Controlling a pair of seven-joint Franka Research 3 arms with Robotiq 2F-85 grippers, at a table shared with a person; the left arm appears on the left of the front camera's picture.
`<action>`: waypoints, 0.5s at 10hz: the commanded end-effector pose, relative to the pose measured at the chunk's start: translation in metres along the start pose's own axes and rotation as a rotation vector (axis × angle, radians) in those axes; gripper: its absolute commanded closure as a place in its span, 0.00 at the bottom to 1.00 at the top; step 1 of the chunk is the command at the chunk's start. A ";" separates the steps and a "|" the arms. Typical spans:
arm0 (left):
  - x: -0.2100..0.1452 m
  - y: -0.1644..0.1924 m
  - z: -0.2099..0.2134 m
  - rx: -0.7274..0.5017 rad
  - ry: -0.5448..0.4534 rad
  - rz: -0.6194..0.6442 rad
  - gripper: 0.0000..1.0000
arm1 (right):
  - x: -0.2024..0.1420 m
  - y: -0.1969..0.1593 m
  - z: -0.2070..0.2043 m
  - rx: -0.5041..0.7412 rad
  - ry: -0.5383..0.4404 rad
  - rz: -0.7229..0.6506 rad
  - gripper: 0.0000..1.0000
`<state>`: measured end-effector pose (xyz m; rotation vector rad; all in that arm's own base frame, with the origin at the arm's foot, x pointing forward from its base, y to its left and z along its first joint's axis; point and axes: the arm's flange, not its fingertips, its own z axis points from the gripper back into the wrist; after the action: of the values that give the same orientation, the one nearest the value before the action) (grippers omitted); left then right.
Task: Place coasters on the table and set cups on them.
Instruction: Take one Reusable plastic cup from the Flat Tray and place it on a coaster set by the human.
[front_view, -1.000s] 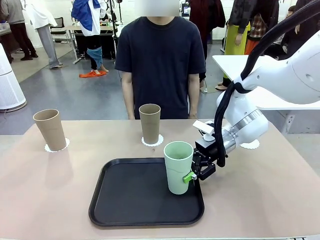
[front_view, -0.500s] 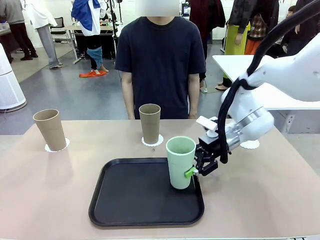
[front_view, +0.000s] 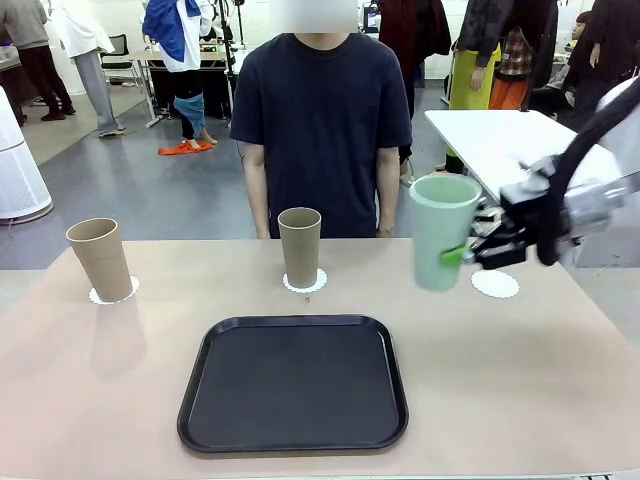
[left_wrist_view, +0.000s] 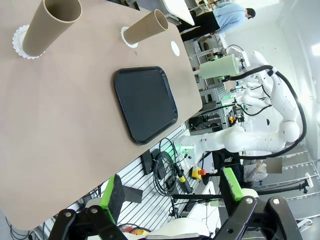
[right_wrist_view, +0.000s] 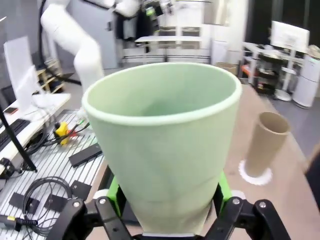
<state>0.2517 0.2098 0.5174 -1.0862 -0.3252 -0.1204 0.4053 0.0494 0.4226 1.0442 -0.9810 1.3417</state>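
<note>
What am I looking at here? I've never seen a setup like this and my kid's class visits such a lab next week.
It is a robot with two white arms at a beige table, with a person standing across from it. The wide picture comes from a fixed camera between the arms. The other two come from cameras on each arm's wrist, looking along its two green-padded fingers.

On the table lie a bare black tray and three lacy white paper coasters. Two tan cups, one at the left and one in the middle, stand on coasters; the third coaster is bare.

The right gripper is shut on a mint green cup, held upright in the air near the bare coaster. The left gripper is open and holds nothing.
</note>
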 end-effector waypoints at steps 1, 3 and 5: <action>-0.001 -0.001 0.000 0.001 -0.005 -0.002 0.00 | -0.001 0.003 0.009 -0.076 -0.006 -0.064 1.00; -0.001 -0.001 0.000 0.001 -0.005 -0.002 0.00 | 0.007 0.003 0.020 -0.050 -0.001 -0.022 1.00; -0.001 -0.001 0.000 0.001 -0.005 -0.002 0.00 | 0.007 0.003 0.020 -0.050 -0.001 -0.022 1.00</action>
<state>0.2517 0.2098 0.5174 -1.0862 -0.3252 -0.1205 0.4036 0.0284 0.4346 1.0057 -0.9881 1.2741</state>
